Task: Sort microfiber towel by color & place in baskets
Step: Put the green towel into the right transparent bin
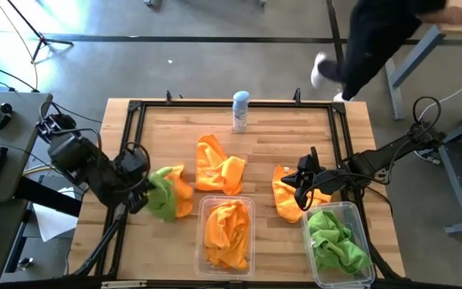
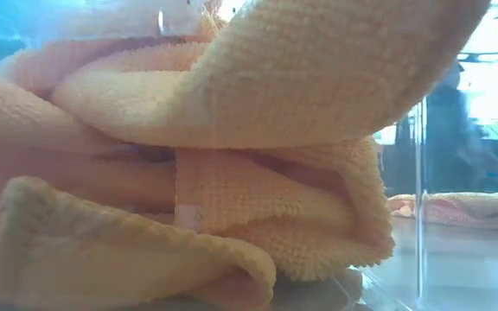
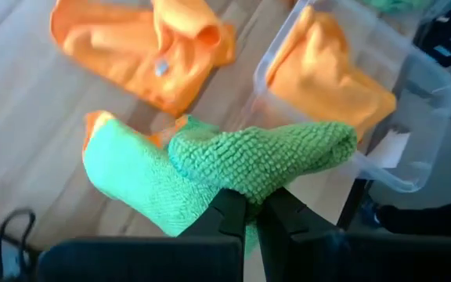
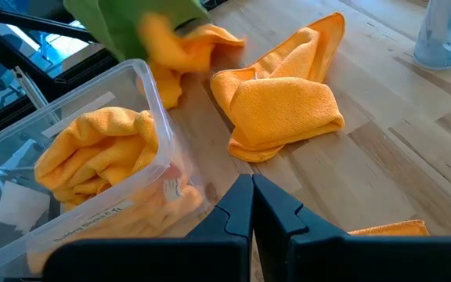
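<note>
My left gripper [image 1: 140, 197] hangs over the table's left part, shut on a lime green microfiber towel [image 3: 210, 168]. An orange towel [image 1: 183, 193] lies right beside and under the green one. A second orange towel [image 1: 219, 164] lies crumpled at mid-table. A third [image 1: 289, 197] lies at the right, below my right gripper [image 1: 303, 183]. That gripper is shut with nothing in it [image 4: 251, 205]. Near the front edge stand two clear baskets, one [image 1: 225, 233] with orange towels, the other [image 1: 339, 241] with green ones. My left gripper pinches a bunched fold of the green towel [image 3: 250, 186] between its two fingers. The fingers slant down from the table's left side. The towel hangs slack below and ahead of them. Whether its lower end [image 3: 120, 168] rests on the orange towel, I cannot tell.
A white-and-blue spray can [image 1: 241, 111] stands at the table's far edge. A black frame [image 1: 135, 108] runs round the wooden top. In the low view the orange towels [image 2: 232, 130] in the basket fill the picture. A person [image 1: 375, 40] walks beyond the far right corner.
</note>
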Motion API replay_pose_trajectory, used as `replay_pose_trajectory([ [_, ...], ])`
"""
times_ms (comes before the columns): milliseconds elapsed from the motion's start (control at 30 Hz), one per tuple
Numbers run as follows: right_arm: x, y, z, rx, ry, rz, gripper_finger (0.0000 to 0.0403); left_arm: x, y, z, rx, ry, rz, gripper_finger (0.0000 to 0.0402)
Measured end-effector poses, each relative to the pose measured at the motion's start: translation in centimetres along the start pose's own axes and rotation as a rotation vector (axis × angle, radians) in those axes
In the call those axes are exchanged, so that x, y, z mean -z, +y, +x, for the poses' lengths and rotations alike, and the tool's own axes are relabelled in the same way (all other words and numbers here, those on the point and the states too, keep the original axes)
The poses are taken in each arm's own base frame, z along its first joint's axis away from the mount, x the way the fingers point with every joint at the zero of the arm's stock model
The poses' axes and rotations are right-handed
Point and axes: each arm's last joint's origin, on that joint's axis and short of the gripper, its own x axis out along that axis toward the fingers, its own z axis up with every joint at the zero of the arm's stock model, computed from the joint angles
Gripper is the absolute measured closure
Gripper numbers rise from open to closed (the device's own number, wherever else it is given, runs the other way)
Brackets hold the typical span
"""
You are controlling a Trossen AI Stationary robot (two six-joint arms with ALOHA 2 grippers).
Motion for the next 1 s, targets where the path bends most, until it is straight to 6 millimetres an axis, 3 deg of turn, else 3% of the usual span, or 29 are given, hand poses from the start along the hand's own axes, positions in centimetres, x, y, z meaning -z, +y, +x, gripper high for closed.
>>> replay_pose_trajectory([
  [267, 0.0, 0.0, 0.0, 0.000, 0.000, 0.000, 0.0402, -1.1, 1.2, -1.4, 0.017, -0.074, 0.079, 0.0401],
  [733, -0.1, 0.0, 0.0, 0.001, -0.012, 0.023, 0.0402, -2.6, 4.7, -3.2, -0.124, -0.332, 0.122, 0.0401],
  [867, -0.9, -0.3, 0.2, 0.074, -0.121, 0.004, 0.0402, -3.4, 5.3, -3.1, -0.208, -0.382, 0.153, 0.0401],
  [1000, -3.0, 0.0, 0.5, 0.086, -0.306, -0.056, 0.0401, -4.7, 5.4, -2.4, -0.275, -0.406, 0.188, 0.0401],
])
